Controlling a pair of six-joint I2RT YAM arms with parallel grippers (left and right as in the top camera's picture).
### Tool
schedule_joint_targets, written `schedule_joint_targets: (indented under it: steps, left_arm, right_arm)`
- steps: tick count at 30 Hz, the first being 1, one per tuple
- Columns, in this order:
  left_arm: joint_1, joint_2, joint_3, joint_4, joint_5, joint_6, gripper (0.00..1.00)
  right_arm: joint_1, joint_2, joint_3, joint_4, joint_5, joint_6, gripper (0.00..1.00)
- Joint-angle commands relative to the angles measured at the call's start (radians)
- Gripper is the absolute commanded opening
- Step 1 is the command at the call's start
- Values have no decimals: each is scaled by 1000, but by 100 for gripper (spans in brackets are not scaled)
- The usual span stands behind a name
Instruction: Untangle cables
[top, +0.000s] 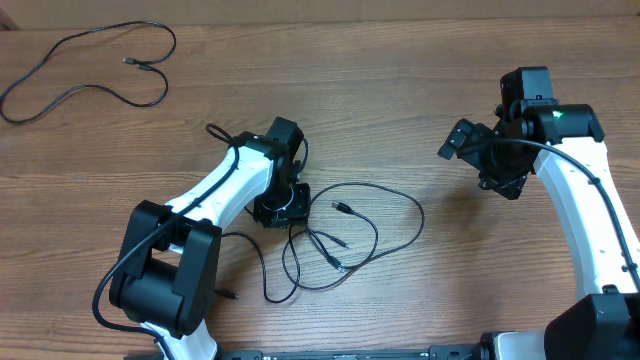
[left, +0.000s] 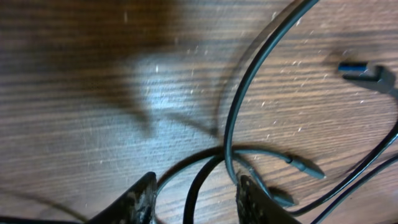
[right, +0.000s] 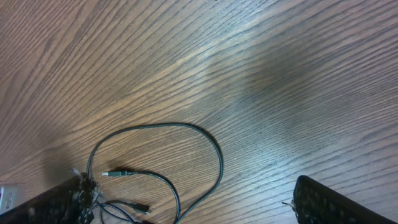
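Warm brown wood-grain desk (top: 400, 90), thin black cables (top: 375, 225) across it, white-and-black left arm (top: 215, 192) and right arm (top: 588, 205) either side.

Down at the left wrist now: fine dark streaks through the brown grain, pale speckles all over, a whitish sheen mid-frame; black cords going grey-green where lit, one plug (left: 367, 73) glinting blue. Left gripper (left: 196, 200) black, fingers (left: 142, 198) flecked with pale scuffs. Over to the right wrist: same striped grain, lighter tan band on the diagonal, silver tip (right: 106, 174) on a black cord end. From overhead: another black cable (top: 90, 70) top left, small green light (top: 556, 113) glowing on the right arm's black wrist.
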Motion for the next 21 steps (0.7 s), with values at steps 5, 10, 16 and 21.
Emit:
schedule_joint_targets:
  steps: [5,10,16,21]
  left_arm:
    - [-5,13,-3,-5,-9,5,19]
    - [4,11,28,-35,-8,-5,4]
    - [15,-41,387,-327,-7,27,4]
    - [13,-105,713,-470,-1,50,4]
  right_arm:
    - [2,-5,2,4,9,-5,100]
    - [2,-5,2,5,9,-4,100]
    - [2,-5,2,5,9,-4,100]
    - [2,-5,2,5,9,-4,100]
